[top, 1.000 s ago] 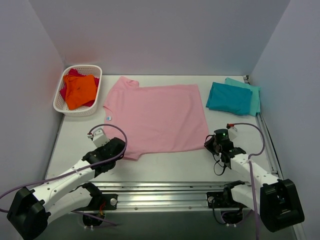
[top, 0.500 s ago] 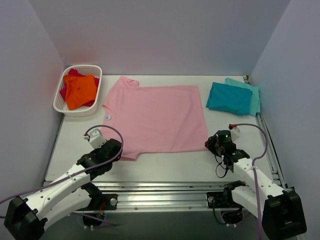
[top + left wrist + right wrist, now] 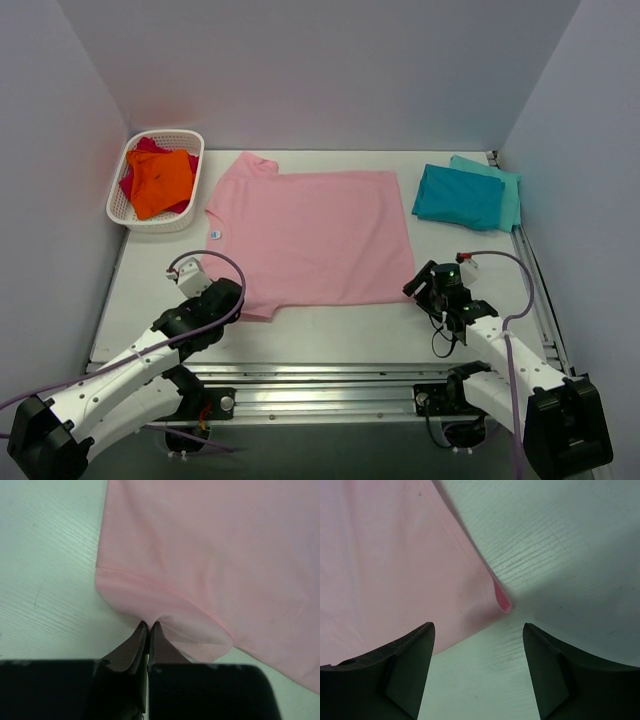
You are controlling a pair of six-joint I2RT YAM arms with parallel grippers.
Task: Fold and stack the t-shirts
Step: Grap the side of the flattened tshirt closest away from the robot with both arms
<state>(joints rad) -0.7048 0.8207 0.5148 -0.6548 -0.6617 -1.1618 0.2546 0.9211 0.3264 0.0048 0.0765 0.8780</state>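
A light pink t-shirt (image 3: 310, 235) lies spread flat in the middle of the table. My left gripper (image 3: 235, 302) is at its near left sleeve. In the left wrist view the left gripper (image 3: 148, 625) is shut, and the sleeve hem (image 3: 165, 610) puckers into its tips. My right gripper (image 3: 413, 287) is at the shirt's near right corner. In the right wrist view the right gripper (image 3: 477, 627) stands open over bare table, and the curled corner (image 3: 502, 602) lies just ahead of it. A folded teal t-shirt (image 3: 458, 197) rests on a lighter turquoise one (image 3: 508, 195) at the back right.
A white basket (image 3: 118, 208) at the back left holds an orange garment (image 3: 160, 180) over red ones. Grey walls close in the table on three sides. A metal rail (image 3: 320, 385) runs along the near edge between the arm bases.
My right gripper has opened and let go of the shirt's near right corner, which now lies on the table. The left gripper stays shut on the sleeve, shifted slightly.
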